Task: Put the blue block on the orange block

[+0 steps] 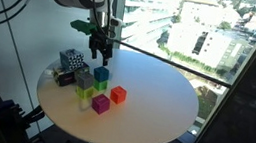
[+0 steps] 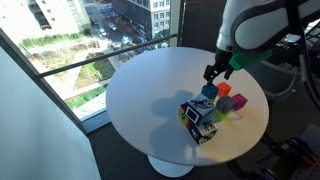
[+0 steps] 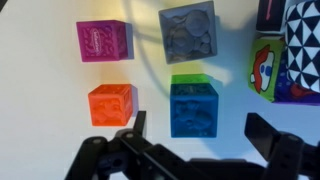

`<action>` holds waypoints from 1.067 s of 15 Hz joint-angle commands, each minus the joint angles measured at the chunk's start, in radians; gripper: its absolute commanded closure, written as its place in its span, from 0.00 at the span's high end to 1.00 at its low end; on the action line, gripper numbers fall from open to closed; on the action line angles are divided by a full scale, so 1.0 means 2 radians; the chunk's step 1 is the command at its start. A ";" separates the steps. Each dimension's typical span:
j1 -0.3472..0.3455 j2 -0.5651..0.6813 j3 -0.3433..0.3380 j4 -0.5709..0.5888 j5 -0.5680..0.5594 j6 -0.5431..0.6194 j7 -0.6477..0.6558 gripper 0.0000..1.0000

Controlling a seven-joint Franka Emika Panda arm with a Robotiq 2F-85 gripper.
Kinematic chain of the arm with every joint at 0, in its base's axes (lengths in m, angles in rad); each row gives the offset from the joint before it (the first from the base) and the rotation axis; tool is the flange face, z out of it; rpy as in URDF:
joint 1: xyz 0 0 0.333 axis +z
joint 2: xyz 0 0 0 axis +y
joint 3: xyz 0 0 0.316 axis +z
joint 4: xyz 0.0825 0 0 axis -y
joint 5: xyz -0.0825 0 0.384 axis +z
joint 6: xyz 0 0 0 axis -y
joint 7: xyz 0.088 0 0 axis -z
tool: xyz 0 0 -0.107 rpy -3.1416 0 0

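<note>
The blue block lies between the two fingers of my open gripper in the wrist view, untouched; a thin yellow-green edge shows along its far side. The orange block sits just beside it, apart, outside one finger. In both exterior views the gripper hangs just above the blue block. The orange block stands on the white round table.
A magenta cube and a grey cube lie beyond the two blocks. A larger patterned cube stands at the side. A yellow-green cube is in the cluster. Windows stand on one side of the table.
</note>
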 commanded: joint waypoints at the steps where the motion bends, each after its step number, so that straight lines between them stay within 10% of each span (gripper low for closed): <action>1: 0.003 0.026 -0.001 0.026 0.000 0.004 0.003 1.00; 16: 0.014 0.091 -0.011 0.060 -0.006 0.036 0.005 1.00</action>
